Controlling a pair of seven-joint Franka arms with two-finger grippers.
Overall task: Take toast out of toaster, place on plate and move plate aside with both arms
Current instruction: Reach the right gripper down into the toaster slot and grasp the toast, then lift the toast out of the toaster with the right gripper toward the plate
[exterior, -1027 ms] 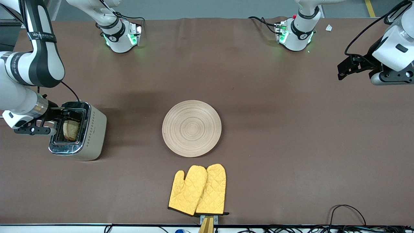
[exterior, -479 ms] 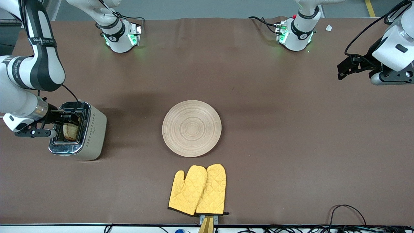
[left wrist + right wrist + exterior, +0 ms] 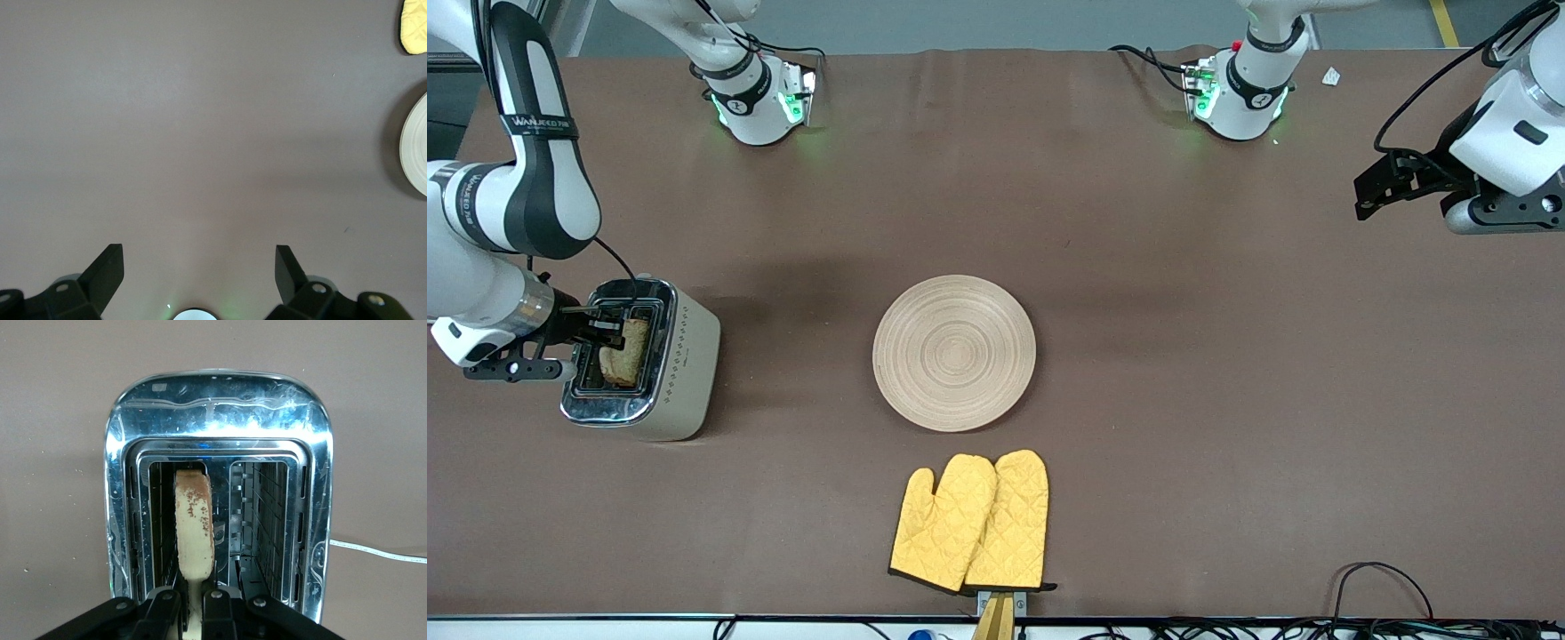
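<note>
Brown at the crust and pale on its face, the toast [image 3: 628, 351] stands on edge in one slot of the toaster [image 3: 660, 364], its top clear of the chrome rim; in the right wrist view the slice [image 3: 194, 527] rises out of that slot with the second slot beside it bare. The right gripper [image 3: 611, 331] is over the toaster's top with its two black fingers [image 3: 164, 612] pressed together on the slice's edge, so the bread is pinched between them. The toaster sits at the right arm's end of the table [image 3: 1227, 373]. The round wooden plate [image 3: 954, 353] lies flat near the middle of the table, well apart from the toaster. A pair of yellow oven mitts [image 3: 971, 522] lies nearer to the front camera than the plate, just short of touching it. The left arm waits, its gripper [image 3: 1383, 185] raised over bare tabletop at its own end, fingers [image 3: 107, 273] spread wide apart and holding nothing.
</note>
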